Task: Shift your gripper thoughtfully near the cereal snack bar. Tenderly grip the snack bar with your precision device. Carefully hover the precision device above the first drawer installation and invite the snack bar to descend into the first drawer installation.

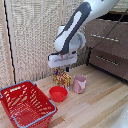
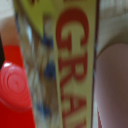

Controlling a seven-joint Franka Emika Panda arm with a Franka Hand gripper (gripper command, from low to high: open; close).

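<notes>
I see my gripper (image 1: 63, 67) right over the snack bar (image 1: 61, 78), which stands between bowl (image 1: 58, 93) and cup (image 1: 79, 83); its fingers are open. Drawer (image 1: 106, 36) sits far right.

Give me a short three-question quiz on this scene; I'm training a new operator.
1. True or false: the end effector is directly above the snack bar.
2. Which sits nearest the red bowl? A) pink cup B) top drawer C) curtain
3. Fill in: the red basket stands on the wooden ____.

Key: 1 true; 2 A; 3 table.
</notes>
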